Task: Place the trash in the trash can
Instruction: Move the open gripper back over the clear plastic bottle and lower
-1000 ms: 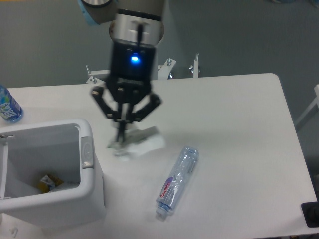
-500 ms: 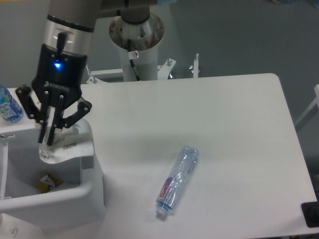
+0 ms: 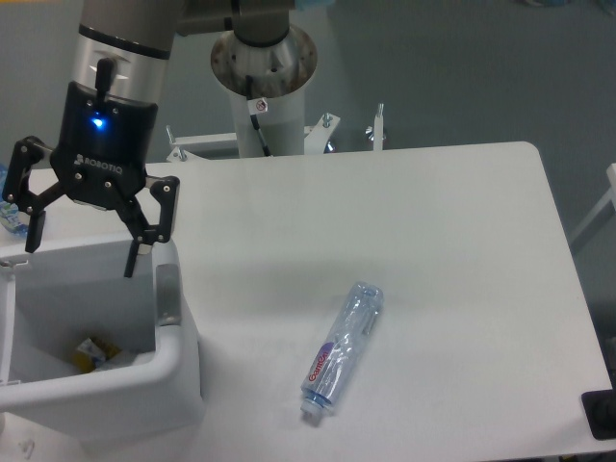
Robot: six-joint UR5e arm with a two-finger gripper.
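My gripper (image 3: 85,252) hangs open and empty over the white trash can (image 3: 179,358) at the left, its fingers spread wide above the bin's opening. The crumpled white wrapper is no longer between the fingers; I cannot clearly make it out inside the bin. The clear crushed bottle (image 3: 342,348) with white cap and red-lettered label lies on the table to the right of the bin, cap toward the front edge.
A small yellowish scrap (image 3: 92,351) lies on the bin's floor. A blue-labelled bottle (image 3: 8,218) is mostly hidden behind the gripper's left finger. The arm's base column (image 3: 262,87) stands behind the white table (image 3: 443,231). A black object (image 3: 602,414) sits at the lower right.
The gripper carried the white wrapper from the table's middle leftward over the bin, then opened. The wrapper has left the fingers. The clear bottle has not moved.
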